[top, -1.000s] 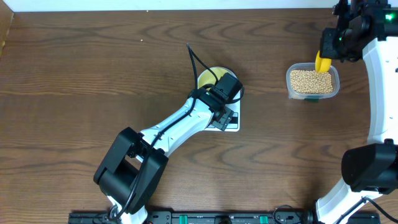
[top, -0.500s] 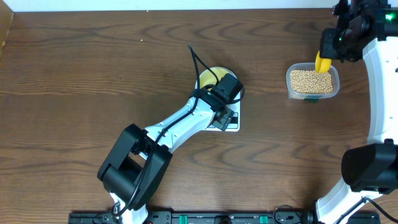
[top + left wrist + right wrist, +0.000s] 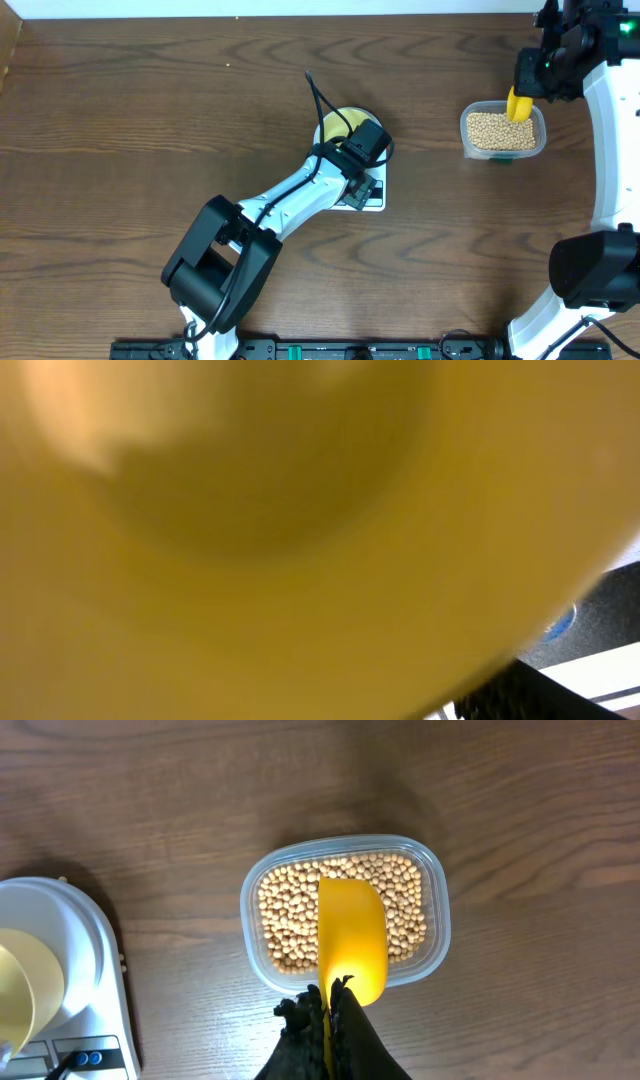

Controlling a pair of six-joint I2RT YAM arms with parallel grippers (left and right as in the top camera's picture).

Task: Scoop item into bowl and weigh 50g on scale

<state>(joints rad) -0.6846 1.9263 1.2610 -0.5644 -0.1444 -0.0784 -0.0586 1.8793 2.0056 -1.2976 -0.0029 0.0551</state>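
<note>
The pale yellow bowl (image 3: 338,121) sits over the white scale (image 3: 374,203), mostly covered by my left gripper (image 3: 362,140). In the left wrist view the bowl (image 3: 300,510) fills nearly the whole picture, so the fingers are hidden and I cannot tell whether they hold it. The right wrist view shows the bowl (image 3: 25,985) on the scale (image 3: 90,950) at the left edge. My right gripper (image 3: 333,988) is shut on the handle of a yellow scoop (image 3: 352,935). The scoop hangs over the tan beans (image 3: 285,915) in the clear tub (image 3: 440,920). Overhead, scoop (image 3: 519,100) and beans (image 3: 490,130) lie at the right.
The clear tub (image 3: 503,151) stands on the dark wood table (image 3: 150,120) at the back right. A black cable (image 3: 315,95) rises from the left wrist. The scale's display and buttons (image 3: 85,1055) face the front.
The left arm's lower links have shifted slightly to the right, while its gripper stays at the bowl. The right arm and scoop have not moved.
</note>
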